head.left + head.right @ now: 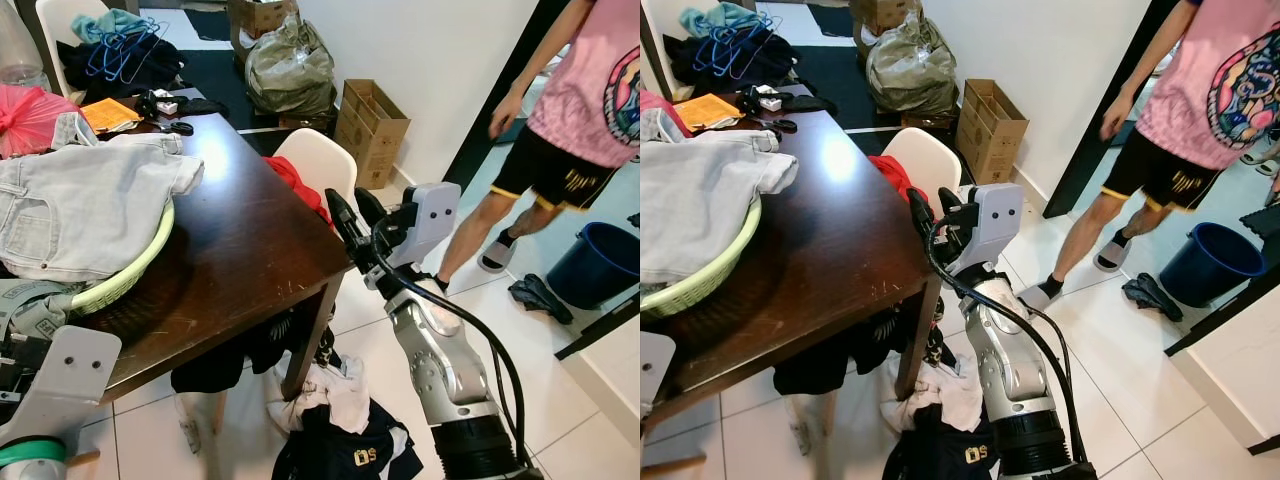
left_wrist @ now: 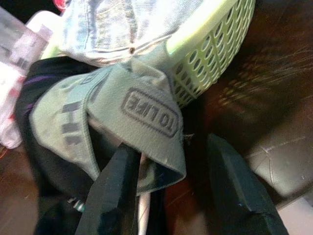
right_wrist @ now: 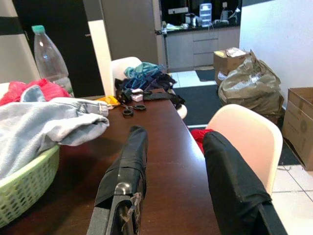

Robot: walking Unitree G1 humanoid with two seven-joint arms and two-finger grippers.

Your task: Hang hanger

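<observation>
Hovering right gripper [image 1: 350, 213] mid-frame, jaws wide and empty, beside dark wooden table [image 1: 245, 250]; waiting step, likely next staying in place.

Looked like a lived-in home mid-laundry: dark wooden dining table [image 1: 250, 240] with white chairs [image 1: 320, 165], green basket [image 1: 130, 275] heaped with jeans [image 1: 80, 205], clothes strewn on tiled floor [image 1: 1110, 370], cardboard boxes [image 1: 370, 130] by wall, kitchen cabinets [image 3: 195, 41] beyond.
</observation>
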